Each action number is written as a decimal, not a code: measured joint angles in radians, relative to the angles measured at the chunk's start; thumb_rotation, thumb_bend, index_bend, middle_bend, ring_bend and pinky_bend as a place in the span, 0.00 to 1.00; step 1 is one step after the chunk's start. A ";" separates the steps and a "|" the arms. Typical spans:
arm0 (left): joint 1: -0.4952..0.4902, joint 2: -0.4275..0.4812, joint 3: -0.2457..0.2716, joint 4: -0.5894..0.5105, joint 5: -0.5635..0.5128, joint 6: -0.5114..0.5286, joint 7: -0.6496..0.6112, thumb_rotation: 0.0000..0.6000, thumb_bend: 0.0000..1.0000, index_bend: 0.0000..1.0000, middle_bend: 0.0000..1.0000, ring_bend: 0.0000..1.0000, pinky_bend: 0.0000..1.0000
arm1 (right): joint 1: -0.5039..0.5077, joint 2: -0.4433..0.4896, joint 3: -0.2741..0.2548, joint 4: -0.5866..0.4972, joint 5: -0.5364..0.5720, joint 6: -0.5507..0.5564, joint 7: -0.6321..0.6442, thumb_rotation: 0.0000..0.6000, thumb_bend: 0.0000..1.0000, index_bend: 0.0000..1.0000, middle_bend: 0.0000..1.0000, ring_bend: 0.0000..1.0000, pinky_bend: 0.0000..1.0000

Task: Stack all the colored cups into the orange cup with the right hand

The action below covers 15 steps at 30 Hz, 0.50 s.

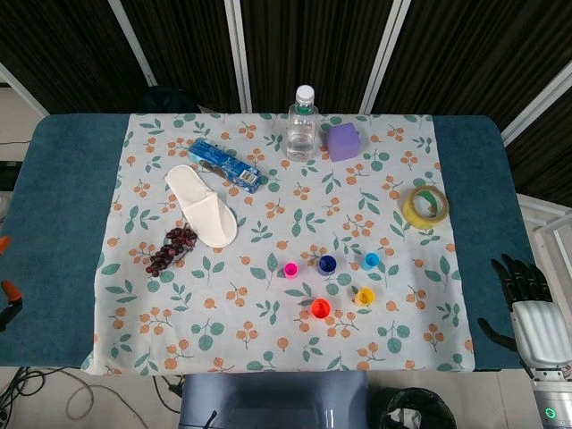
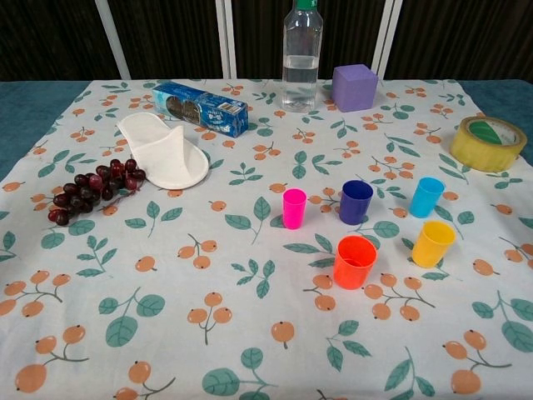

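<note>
Stacking is not yet begun: the right hand [image 1: 529, 308], fingers seemingly spread and holding nothing, sits off the worktop's edge well right of the upright orange plastic cup [image 2: 355, 262], and must reach the yellow plastic cup [image 2: 434, 243] just beside it.

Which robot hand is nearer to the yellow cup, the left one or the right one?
The right robot hand is nearer: it hangs off the table's right edge, right of the yellow cup. Only a glimpse of the left arm shows at the far left edge.

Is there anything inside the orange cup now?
No. The orange cup looks empty in the chest view; only its inner wall shows. Its bottom is partly hidden by the near rim, so that part cannot be checked.
</note>
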 measured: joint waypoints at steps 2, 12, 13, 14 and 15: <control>0.001 0.000 -0.001 -0.001 -0.003 0.002 0.001 1.00 0.74 0.12 0.01 0.00 0.00 | 0.005 0.006 -0.002 -0.011 0.010 -0.022 0.014 1.00 0.29 0.00 0.00 0.00 0.04; -0.003 -0.003 -0.003 -0.006 -0.007 -0.006 0.011 1.00 0.75 0.12 0.01 0.00 0.00 | 0.126 0.148 0.040 -0.117 0.040 -0.206 0.027 1.00 0.28 0.00 0.00 0.00 0.02; -0.004 -0.004 -0.001 -0.006 -0.006 -0.008 0.016 1.00 0.75 0.12 0.01 0.00 0.00 | 0.143 0.166 0.047 -0.133 0.043 -0.229 0.019 1.00 0.27 0.00 0.00 0.00 0.02; -0.004 -0.005 -0.001 -0.007 -0.006 -0.008 0.019 1.00 0.75 0.12 0.01 0.00 0.00 | 0.160 0.185 0.054 -0.152 0.048 -0.253 0.011 1.00 0.27 0.00 0.00 0.00 0.01; -0.004 -0.006 0.000 -0.008 -0.007 -0.009 0.022 1.00 0.75 0.12 0.01 0.00 0.00 | 0.183 0.209 0.067 -0.180 0.059 -0.283 -0.004 1.00 0.26 0.00 0.00 0.00 0.01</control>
